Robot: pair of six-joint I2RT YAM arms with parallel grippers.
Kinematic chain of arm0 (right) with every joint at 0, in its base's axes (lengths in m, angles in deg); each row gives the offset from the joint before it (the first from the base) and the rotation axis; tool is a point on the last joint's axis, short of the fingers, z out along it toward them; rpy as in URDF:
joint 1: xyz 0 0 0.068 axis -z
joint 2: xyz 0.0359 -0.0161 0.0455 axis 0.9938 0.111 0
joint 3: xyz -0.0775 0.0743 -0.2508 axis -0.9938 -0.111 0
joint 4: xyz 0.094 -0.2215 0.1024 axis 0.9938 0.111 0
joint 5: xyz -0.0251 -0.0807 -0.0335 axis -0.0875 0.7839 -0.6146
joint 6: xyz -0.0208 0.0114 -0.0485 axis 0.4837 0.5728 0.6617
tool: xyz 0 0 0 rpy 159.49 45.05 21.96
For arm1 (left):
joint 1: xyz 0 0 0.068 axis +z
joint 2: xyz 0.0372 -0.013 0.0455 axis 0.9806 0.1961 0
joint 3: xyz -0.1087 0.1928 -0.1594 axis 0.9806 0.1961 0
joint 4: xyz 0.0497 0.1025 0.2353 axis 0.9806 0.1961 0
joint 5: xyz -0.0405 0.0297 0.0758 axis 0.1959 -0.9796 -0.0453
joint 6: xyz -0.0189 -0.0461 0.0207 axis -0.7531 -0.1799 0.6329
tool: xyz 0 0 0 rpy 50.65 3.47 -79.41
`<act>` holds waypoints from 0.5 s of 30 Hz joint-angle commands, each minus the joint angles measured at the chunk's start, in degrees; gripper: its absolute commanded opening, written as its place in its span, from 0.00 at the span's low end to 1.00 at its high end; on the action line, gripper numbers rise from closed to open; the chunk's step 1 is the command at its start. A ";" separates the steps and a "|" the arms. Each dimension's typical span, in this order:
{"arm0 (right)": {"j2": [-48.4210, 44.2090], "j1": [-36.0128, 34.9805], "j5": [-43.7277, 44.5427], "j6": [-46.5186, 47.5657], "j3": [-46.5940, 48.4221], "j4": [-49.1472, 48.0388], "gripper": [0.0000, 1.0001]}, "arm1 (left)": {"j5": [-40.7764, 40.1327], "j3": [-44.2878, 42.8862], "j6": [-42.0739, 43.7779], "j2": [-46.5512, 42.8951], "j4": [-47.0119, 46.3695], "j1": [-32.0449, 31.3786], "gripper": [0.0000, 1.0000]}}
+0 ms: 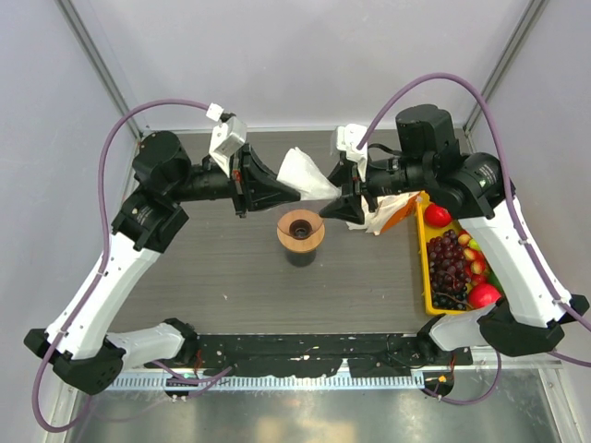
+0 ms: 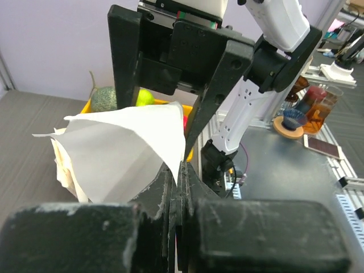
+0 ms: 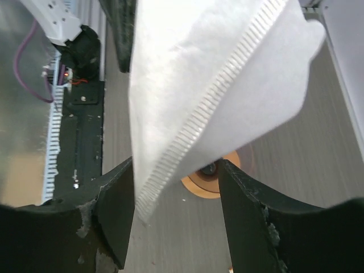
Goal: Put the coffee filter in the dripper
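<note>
Top external view: fixed high at the near edge, directed down over the tabletop [image 1: 212, 268]. Left wrist view: mounted close behind the left claw [image 2: 177, 168], faced level toward the right arm [image 2: 244, 119]. Right wrist view: mounted close behind the right claw [image 3: 176, 165], tilted down. Shared by all three: coffee filter [image 1: 300, 171] (very near in both wrist views); by top and right wrist: dripper [image 1: 301, 231].

Right wrist view: dripper [image 3: 211, 183] mostly hidden behind coffee filter [image 3: 216, 91], only a sliver of tan collar exposed at lower centre. Coffee filter cut off at top edge.

Left wrist view: filter stack [image 2: 63, 168] at left partly covered. Yellow tray [image 2: 86, 107] mostly screened by right hand [image 2: 156, 128]. Left hand [image 2: 177, 168] blurred along bottom edge.

Top view: paper-to-right-hand contact too small to tell.
</note>
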 commanded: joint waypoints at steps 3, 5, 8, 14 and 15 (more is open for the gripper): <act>-2.65 0.91 12.05 3.77 0.64 -1.48 0.63 | -1.88 -6.56 -11.36 3.38 7.42 1.24 0.00; -3.09 0.91 14.60 4.21 0.12 -3.41 0.62 | 0.22 -8.23 -15.32 4.96 9.37 1.85 0.00; -4.58 0.99 17.35 3.68 -1.64 -6.76 0.66 | 7.16 -2.46 -23.93 3.57 -4.19 2.73 0.00; -6.25 8.28 6.27 -1.15 -0.94 -6.76 0.80 | 1.15 -2.77 21.76 -3.90 15.27 1.60 0.00; -6.43 8.38 6.71 -2.11 -0.85 -6.85 0.81 | -3.50 -4.35 31.41 -4.17 22.48 0.55 0.00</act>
